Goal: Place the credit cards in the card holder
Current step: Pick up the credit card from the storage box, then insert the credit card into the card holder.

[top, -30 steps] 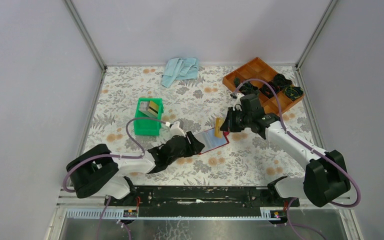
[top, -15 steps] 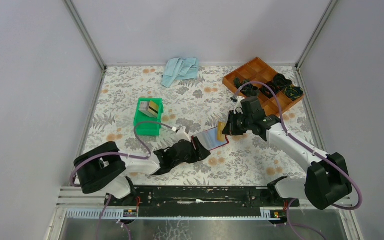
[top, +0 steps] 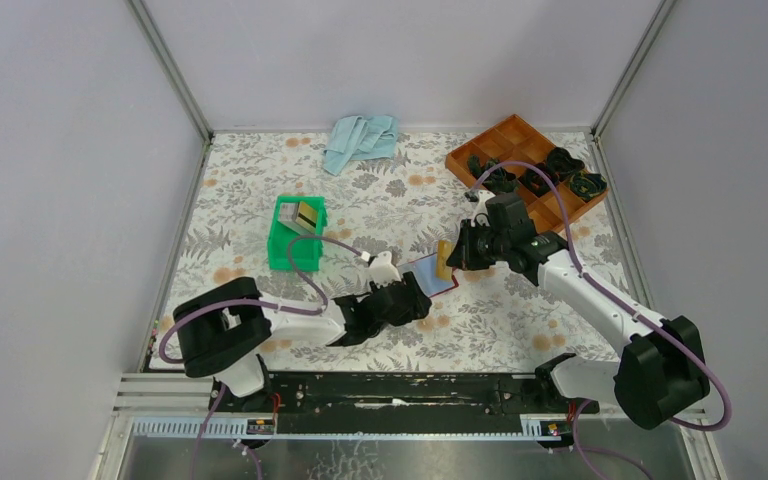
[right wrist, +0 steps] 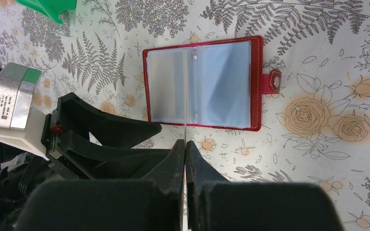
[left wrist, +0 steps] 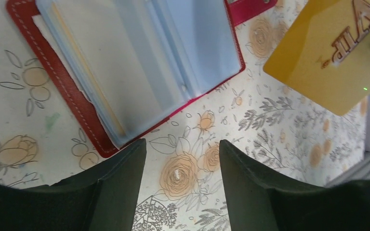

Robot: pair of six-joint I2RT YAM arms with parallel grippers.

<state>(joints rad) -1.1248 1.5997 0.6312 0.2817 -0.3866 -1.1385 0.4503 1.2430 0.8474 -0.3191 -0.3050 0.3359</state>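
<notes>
**A:** What has been altered in the last second?

**B:** The left arm [top: 290, 325] has been swung rightward over the table [top: 520, 320]. The right arm [top: 590, 295] has been shifted slightly sideways. The card holder [right wrist: 202, 84] is laid open and flat near the middle of the table, its pale sleeves upward. The left gripper [left wrist: 180, 144] is now set just beside its near edge, with the fingers spread wide and nothing held. The gold card [left wrist: 327, 62] is kept pinched in the closed right gripper [right wrist: 185, 144], above the holder's far side.

**A:** What is meant by that for the task?

**B:** Insertion is judged to be close. The holder may be about to be steadied while the card is fed into a sleeve.

**A:** What else is to be noted, and what is obstructed?

**B:** The orange tray [top: 513, 133] is placed at the far right, the green bin [top: 295, 250] at the left and a blue cloth [top: 360, 140] at the back, all well apart from the holder. A second card [top: 306, 215] is seen in the bin, not yet fetched. No obstacle is seen between card and holder, but the sleeves lie flat, so a pocket mouth may be hard to catch.
</notes>
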